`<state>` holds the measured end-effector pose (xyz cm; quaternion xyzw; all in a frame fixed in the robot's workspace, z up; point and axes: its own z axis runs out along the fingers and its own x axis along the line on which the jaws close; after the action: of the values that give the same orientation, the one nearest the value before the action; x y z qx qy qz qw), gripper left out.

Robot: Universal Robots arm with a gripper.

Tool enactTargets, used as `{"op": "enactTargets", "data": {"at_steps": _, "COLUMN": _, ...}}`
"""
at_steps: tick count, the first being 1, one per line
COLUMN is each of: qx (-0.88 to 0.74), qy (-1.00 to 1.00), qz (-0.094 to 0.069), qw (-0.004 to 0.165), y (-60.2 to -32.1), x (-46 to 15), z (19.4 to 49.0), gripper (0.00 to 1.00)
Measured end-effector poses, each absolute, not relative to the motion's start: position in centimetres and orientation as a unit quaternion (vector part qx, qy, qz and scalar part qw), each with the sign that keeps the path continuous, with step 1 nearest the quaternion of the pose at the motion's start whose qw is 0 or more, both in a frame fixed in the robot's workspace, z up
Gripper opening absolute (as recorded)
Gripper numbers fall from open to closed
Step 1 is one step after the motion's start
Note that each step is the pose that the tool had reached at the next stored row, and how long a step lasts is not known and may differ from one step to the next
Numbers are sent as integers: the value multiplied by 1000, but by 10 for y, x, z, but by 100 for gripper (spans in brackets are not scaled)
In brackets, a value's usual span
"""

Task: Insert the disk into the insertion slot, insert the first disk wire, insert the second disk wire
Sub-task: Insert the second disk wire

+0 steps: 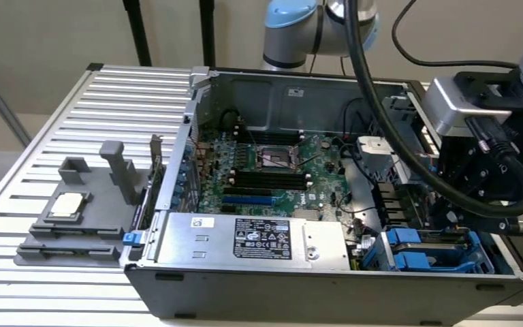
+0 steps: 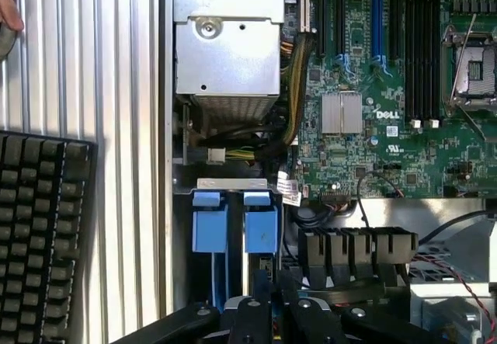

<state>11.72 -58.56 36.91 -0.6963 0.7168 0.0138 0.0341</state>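
From the exterior view's left: the power-supply box [image 1: 252,238], then the insertion slot [image 1: 434,251] with the disk [image 2: 252,224] seated inside. The gripper [image 2: 272,297] hangs above it; its finger state cannot be told. Loose cables [image 2: 268,138] nearby could snag.

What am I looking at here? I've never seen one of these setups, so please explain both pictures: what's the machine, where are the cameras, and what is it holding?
A robot arm is working over an open desktop computer case that lies on a ribbed metal table. The exterior view comes from a camera standing off the arm. The wrist view comes from a camera on the arm's wrist, looking down into the case, with the black gripper at its edge.

Inside the case are the green motherboard, the silver power-supply box and, near the gripper, the insertion slot with bright blue tabs. A grey fixture block sits on the table at the exterior view's left, and a black keyboard lies beside the case. I can't tell whether the gripper holds anything.
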Motion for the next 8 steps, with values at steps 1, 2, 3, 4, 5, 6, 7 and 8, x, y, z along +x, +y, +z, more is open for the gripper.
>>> {"op": "enactTargets", "data": {"at_steps": 1, "qx": -696, "qy": 717, "qz": 14, "qw": 39, "y": -587, "x": 117, "z": 369, "gripper": 16}}
{"op": "enactTargets", "data": {"at_steps": 2, "qx": -696, "qy": 716, "qz": 14, "qw": 43, "y": -588, "x": 116, "z": 368, "gripper": 16}}
{"op": "enactTargets", "data": {"at_steps": 3, "qx": -696, "qy": 716, "qz": 15, "qw": 46, "y": -589, "x": 115, "z": 367, "gripper": 16}}
{"op": "enactTargets", "data": {"at_steps": 4, "qx": -696, "qy": 716, "qz": 15, "qw": 49, "y": -590, "x": 115, "z": 367, "gripper": 16}}
{"op": "enactTargets", "data": {"at_steps": 5, "qx": -696, "qy": 716, "qz": 16, "qw": 52, "y": -591, "x": 114, "z": 366, "gripper": 16}}
{"op": "enactTargets", "data": {"at_steps": 6, "qx": -696, "qy": 716, "qz": 17, "qw": 54, "y": -591, "x": 114, "z": 365, "gripper": 16}}
{"op": "enactTargets", "data": {"at_steps": 7, "qx": -696, "qy": 716, "qz": 18, "qw": 56, "y": -592, "x": 114, "z": 364, "gripper": 16}}
{"op": "enactTargets", "data": {"at_steps": 8, "qx": -696, "qy": 716, "qz": 19, "qw": 59, "y": -592, "x": 114, "z": 362, "gripper": 16}}
